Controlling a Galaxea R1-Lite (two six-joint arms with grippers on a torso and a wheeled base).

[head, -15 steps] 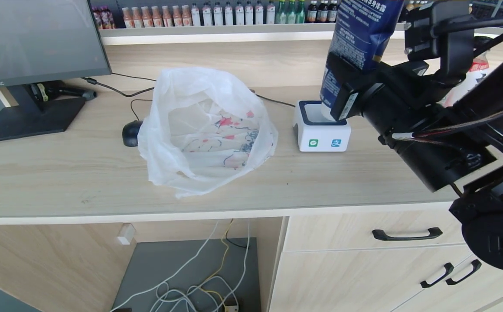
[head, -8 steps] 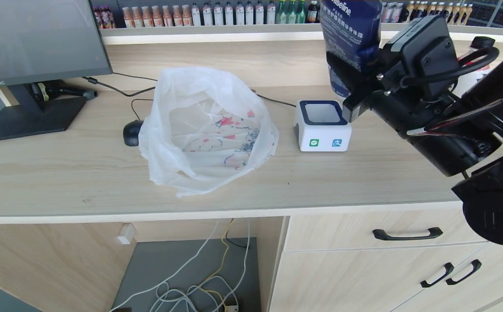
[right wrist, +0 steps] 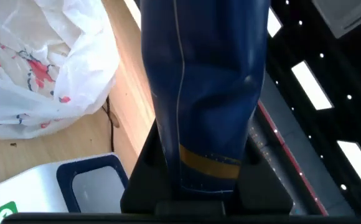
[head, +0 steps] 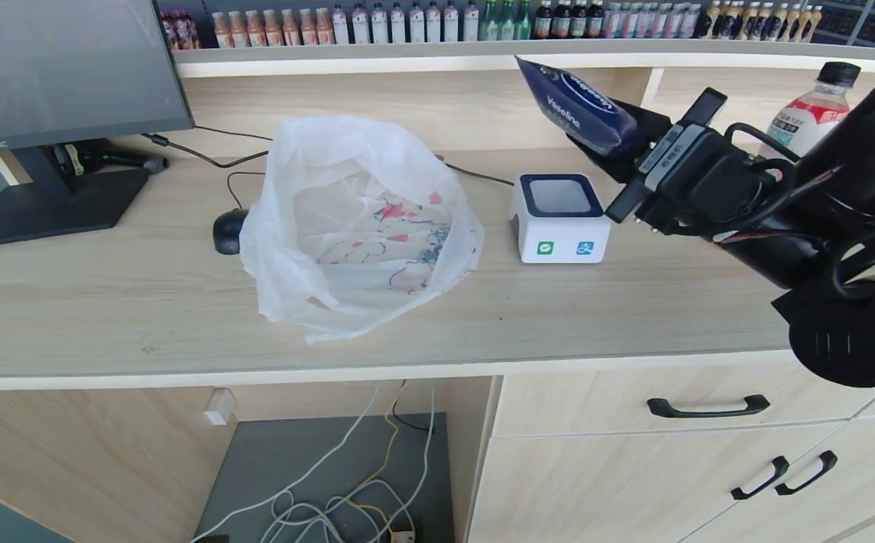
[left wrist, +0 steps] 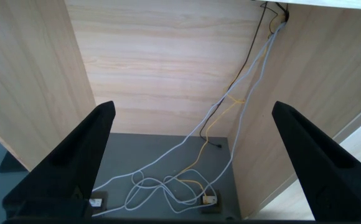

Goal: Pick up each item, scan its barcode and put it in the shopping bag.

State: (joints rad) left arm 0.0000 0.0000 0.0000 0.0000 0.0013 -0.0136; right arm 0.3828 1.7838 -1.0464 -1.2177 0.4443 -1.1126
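White plastic shopping bag (head: 358, 226) on wooden counter (head: 105, 302), mouth open upward; red-blue print inside, contents unclear. Left gripper (left wrist: 193, 112) below counter, fingers wide apart. Scanner (head: 558, 219) just right of bag. Above and behind scanner, right gripper (head: 622, 143) clamped on blue pouch (head: 577, 105), pouch tilted toward bag. Bottle (head: 807, 113) far right.
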